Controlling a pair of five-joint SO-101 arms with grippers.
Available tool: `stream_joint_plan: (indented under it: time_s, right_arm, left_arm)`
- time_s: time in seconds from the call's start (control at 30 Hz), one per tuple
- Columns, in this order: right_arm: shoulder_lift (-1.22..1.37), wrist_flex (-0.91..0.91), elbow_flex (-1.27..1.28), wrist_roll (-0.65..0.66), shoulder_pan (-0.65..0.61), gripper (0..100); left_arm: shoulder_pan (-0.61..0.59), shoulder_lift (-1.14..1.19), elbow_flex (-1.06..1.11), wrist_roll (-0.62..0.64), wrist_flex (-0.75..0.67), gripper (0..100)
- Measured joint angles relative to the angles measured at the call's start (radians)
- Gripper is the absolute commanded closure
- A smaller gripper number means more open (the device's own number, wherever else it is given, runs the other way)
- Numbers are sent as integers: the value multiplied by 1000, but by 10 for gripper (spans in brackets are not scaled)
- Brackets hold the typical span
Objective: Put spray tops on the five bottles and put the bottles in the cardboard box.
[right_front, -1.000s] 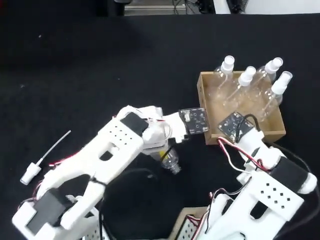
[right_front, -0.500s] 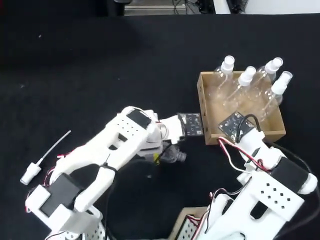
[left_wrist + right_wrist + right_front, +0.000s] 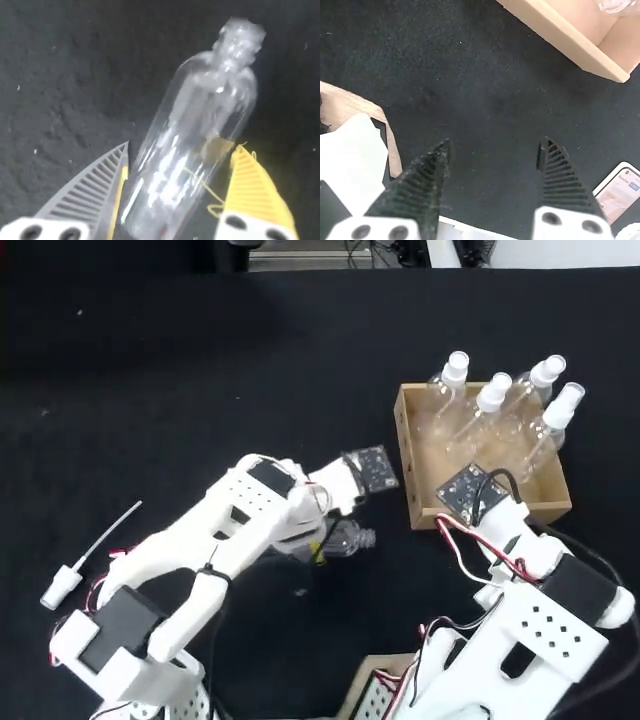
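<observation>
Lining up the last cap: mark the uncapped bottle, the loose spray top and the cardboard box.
uncapped bottle (image 3: 194, 134), left wrist view, clear body.
loose spray top (image 3: 61, 586), high view, white head.
cardboard box (image 3: 403, 440), high view, side wall.

Nothing legible; what looks like a phone screen (image 3: 620, 186) carries print too small to read

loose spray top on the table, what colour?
White spray top, with a thin pale dip tube attached. Shows best in the high view.

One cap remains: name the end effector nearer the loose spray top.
Left. Left end effector holds the bottle mid-table; right end effector is farther from the spray top, by the box.
</observation>
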Motion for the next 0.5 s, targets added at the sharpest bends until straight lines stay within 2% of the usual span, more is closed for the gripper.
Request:
stream_joint_plan:
  time_s: [0.3, 0.5]
  right_arm:
    - [0, 0, 0, 0, 0, 758]
    - [0, 0, 0, 0, 0, 758]
  left_arm:
    - [25, 100, -8, -2, -49, 706]
    - [35, 115, -14, -2, -49, 873]
